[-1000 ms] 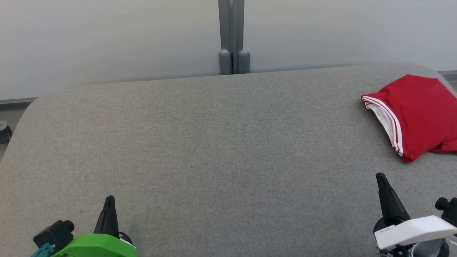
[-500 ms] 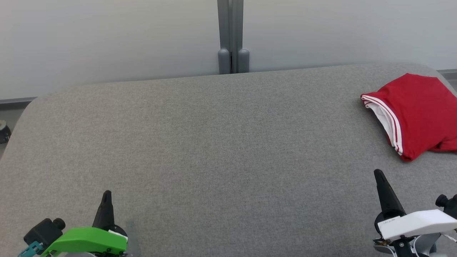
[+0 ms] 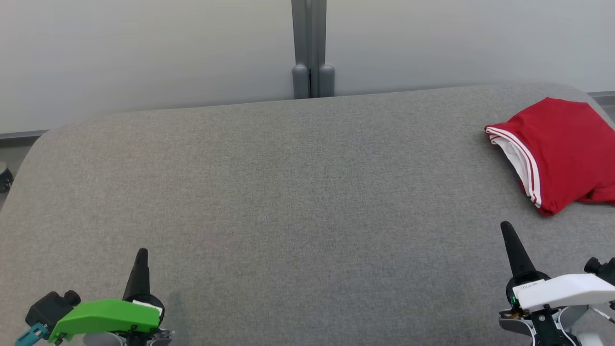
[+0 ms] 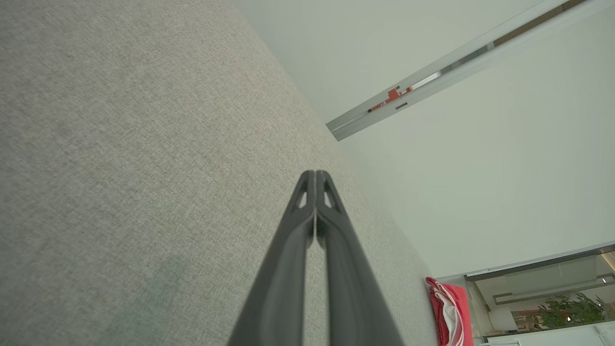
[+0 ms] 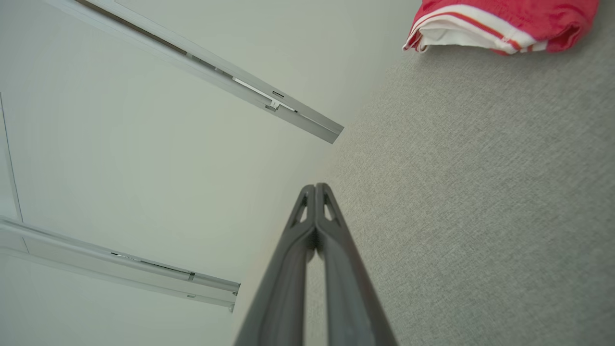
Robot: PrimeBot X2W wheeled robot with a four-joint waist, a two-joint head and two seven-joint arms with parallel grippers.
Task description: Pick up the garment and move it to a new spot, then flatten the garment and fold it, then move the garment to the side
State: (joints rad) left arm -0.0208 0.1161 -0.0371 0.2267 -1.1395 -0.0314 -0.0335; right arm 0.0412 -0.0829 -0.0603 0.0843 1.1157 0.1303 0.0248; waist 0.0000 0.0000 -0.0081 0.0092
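The garment [image 3: 562, 149] is red with white stripes along one hem, folded into a compact bundle at the far right of the grey fabric table [image 3: 288, 192]. It also appears small in the left wrist view [image 4: 447, 312] and at the top of the right wrist view [image 5: 499, 24]. My left gripper [image 3: 141, 254] sits at the lower left, shut and empty, far from the garment. My right gripper [image 3: 505, 228] is at the lower right, shut and empty, a short way in front of the garment. Both wrist views show the fingertips [image 4: 315, 175] [image 5: 315, 187] pressed together.
A pale wall with a grey vertical post [image 3: 310, 48] stands behind the table's far edge. The table's rounded right corner lies just behind the garment. A dark object [image 3: 4, 175] sits on the floor past the left edge.
Both grippers have moved slightly away from the bottom of the head view, the left one more. The garment lies where it was.
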